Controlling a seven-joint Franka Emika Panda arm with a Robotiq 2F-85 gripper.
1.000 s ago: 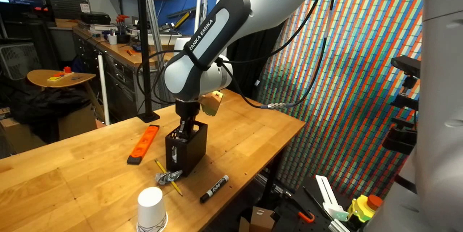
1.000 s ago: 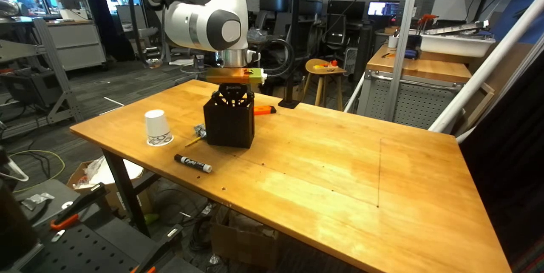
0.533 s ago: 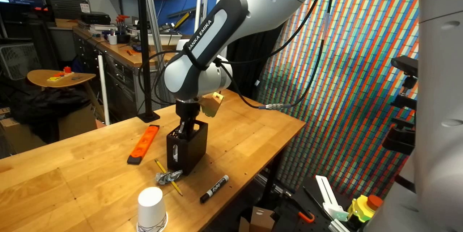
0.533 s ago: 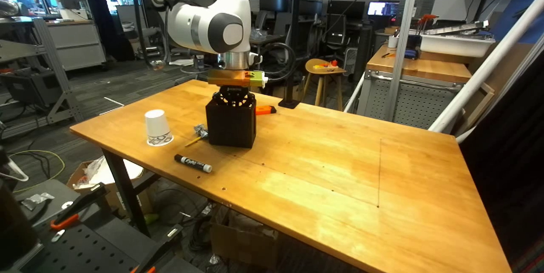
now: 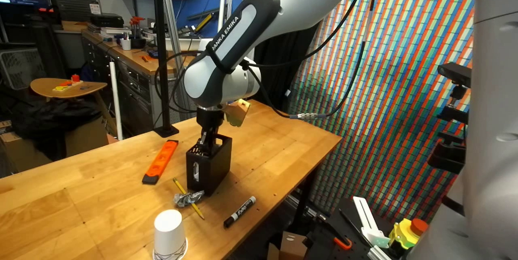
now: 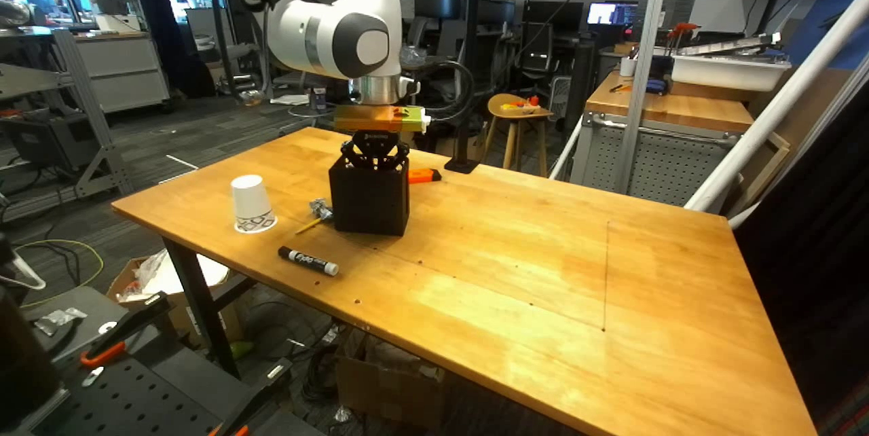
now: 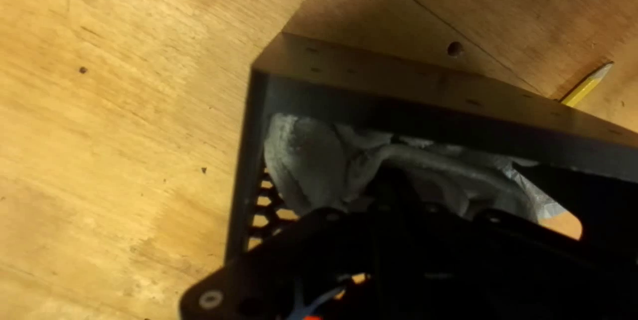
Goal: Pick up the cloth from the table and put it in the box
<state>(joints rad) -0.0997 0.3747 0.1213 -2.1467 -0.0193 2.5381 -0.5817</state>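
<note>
The black box (image 5: pixel 212 173) stands upright on the wooden table (image 5: pixel 263 142); both also show in an exterior view, box (image 6: pixel 370 198) and table (image 6: pixel 543 252). The pale grey cloth (image 7: pixel 311 160) lies crumpled inside the box (image 7: pixel 423 83) in the wrist view. A pale patch of it shows through the box's side slot. My gripper (image 7: pixel 391 178) points down through the box's open top, its fingers close together among the folds. No fabric shows between them, but it is dark there. In both exterior views the fingertips are hidden by the box walls.
Crumpled foil (image 5: pixel 188 199) and a pencil (image 5: pixel 197 210) lie beside the box. A marker (image 5: pixel 239 212) lies near the table edge. A white cup (image 5: pixel 169 231) stands upside down. A flat orange tool (image 5: pixel 161 162) lies behind the box, close to a black post (image 5: pixel 164 69).
The gripper stayed down in the box and barely moved. The box shifted slightly. Pale cloth seen by the fingers at the box top earlier no longer shows there.
</note>
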